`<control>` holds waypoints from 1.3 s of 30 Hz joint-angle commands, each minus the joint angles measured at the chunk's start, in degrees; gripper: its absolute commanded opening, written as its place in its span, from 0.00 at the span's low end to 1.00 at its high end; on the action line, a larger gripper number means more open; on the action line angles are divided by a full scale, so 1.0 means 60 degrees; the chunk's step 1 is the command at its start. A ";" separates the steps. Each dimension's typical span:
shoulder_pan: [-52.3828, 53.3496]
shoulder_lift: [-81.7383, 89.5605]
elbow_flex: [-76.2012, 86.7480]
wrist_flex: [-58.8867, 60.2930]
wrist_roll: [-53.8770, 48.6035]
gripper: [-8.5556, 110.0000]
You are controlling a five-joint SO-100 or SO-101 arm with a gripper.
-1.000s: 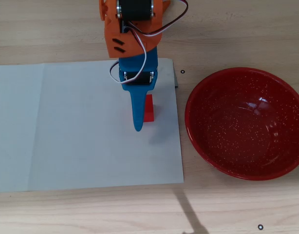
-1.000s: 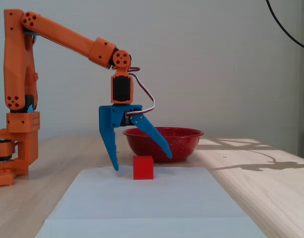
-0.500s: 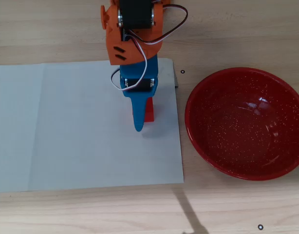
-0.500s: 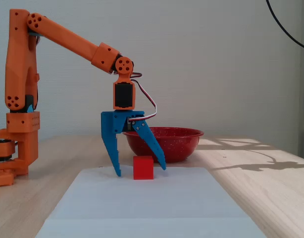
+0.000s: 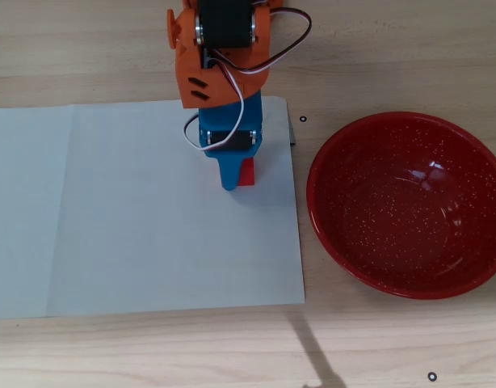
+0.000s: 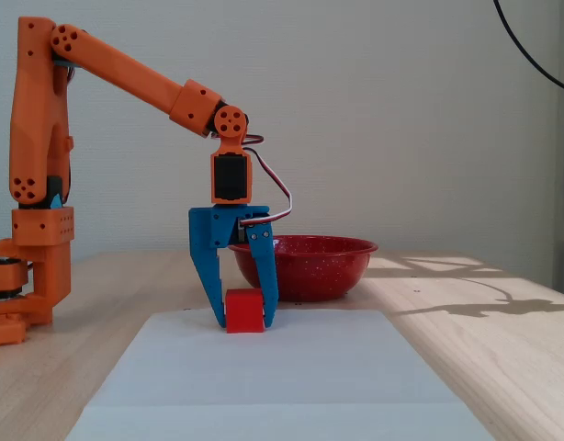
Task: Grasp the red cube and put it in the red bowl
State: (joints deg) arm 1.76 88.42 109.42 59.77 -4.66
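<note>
While the orange arm (image 6: pixel 126 78) is reaching out from its base at the left of the fixed view, the blue tool (image 6: pixel 245 317) is pointing straight down and clenching the red cube (image 6: pixel 244 310) between its two fingers, one pressing each side. The cube is sitting on the white sheet of paper (image 6: pixel 264 377) with the fingertips down at the paper's level; whether it is lifting clear of the sheet cannot be told. In the overhead view the tool (image 5: pixel 232 182) is covering most of the cube (image 5: pixel 247 173), leaving only a red sliver showing at its right edge, near the right border of the paper (image 5: pixel 135 218). A white and red cable (image 6: pixel 277 188) is looping from the wrist motor to the tool. Well apart to the right in the overhead view, the red bowl (image 5: pixel 474 267) is resting on the bare wooden desk (image 5: pixel 393 48), just beyond the paper's edge, its glossy speckled inside holding nothing.
</note>
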 commanded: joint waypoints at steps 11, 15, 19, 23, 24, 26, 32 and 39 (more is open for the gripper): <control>0.0000 0.1655 -0.3442 0.2783 -0.0337 0.08; 0.0029 0.1934 -0.5142 0.4336 -0.0337 0.08; 0.0308 0.2139 -0.6899 0.5610 -0.0352 0.08; 0.0908 0.2183 -0.8262 0.6226 -0.0527 0.08; 0.1113 0.2183 -0.8452 0.6240 -0.0601 0.08; 0.1567 0.2241 -0.8613 0.6064 -0.0747 0.08; 0.3047 0.2373 -0.8379 0.4673 -0.1157 0.08; 0.4380 0.2227 -0.7295 0.2842 -0.1567 0.08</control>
State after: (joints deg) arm 26.63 93.34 68.38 80.33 -12.74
